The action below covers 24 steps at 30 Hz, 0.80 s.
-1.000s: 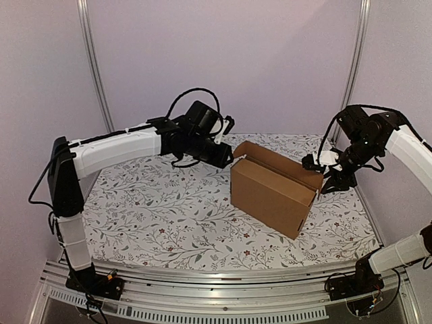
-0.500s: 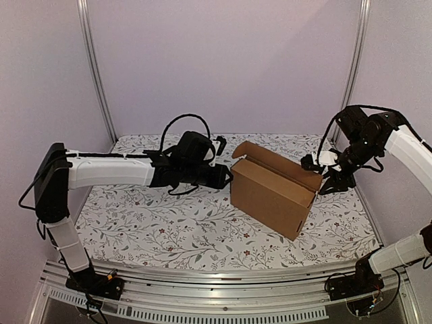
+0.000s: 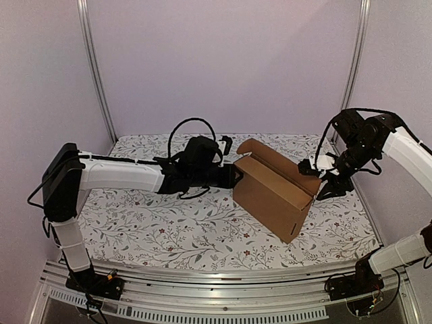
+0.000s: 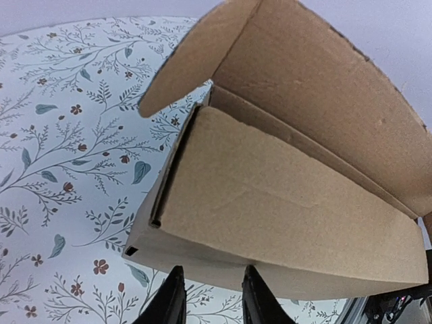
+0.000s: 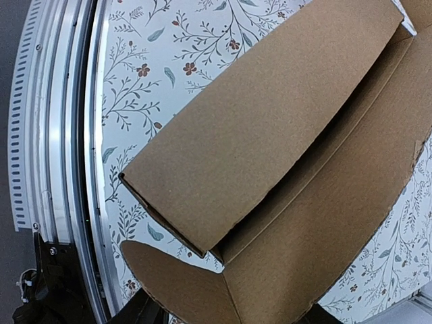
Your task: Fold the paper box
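Note:
The paper box (image 3: pixel 270 196) stands right of the table's middle, brown and plain, its lid (image 3: pixel 273 156) raised at the back. My left gripper (image 3: pixel 233 177) is at the box's left end. In the left wrist view its fingertips (image 4: pixel 210 300) stand a little apart with nothing between them, just short of the box wall (image 4: pixel 283 202), and a rounded tab (image 4: pixel 196 61) sticks out above. My right gripper (image 3: pixel 325 182) is at the box's right end. There the jaws stand wide, and the rounded flap (image 5: pixel 182 283) and lid (image 5: pixel 324 223) cover the fingertips (image 5: pixel 226 317).
A floral cloth (image 3: pixel 155 223) covers the table. A metal rail (image 3: pixel 202 280) runs along the near edge and also shows in the right wrist view as the rail (image 5: pixel 61 135). Upright frame posts (image 3: pixel 94 74) (image 3: pixel 354 61) stand at the back corners before lilac walls.
My left arm has come down and rightwards until its gripper meets the box's left end, its jaws a little narrower. The box has turned slightly. The right gripper has hardly moved.

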Motion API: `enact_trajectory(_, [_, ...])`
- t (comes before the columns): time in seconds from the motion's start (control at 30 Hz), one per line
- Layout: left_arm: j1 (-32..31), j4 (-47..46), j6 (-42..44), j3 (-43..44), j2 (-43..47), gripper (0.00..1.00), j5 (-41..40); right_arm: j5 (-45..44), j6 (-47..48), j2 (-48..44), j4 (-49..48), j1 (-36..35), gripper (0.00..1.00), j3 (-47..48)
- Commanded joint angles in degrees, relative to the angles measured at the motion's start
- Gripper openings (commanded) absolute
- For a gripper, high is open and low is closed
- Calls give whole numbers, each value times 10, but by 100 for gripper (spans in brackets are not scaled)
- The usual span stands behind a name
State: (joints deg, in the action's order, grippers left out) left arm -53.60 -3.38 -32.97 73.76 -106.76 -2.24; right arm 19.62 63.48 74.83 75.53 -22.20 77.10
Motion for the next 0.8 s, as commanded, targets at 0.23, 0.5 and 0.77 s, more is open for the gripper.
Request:
enact_trajectory(0.23, [-19, -61, -14, -27, -3, 28, -3, -14, 24, -6, 71, -3, 54, -5])
enact_trajectory(0.5, [-24, -82, -22, -5, -29, 26, 8, 26, 29, 1, 81, -11, 55, 1])
enact_trajectory(0.77, [-31, -91, -33, 13, -47, 25, 10, 5, 40, 8, 117, -24, 58, -4])
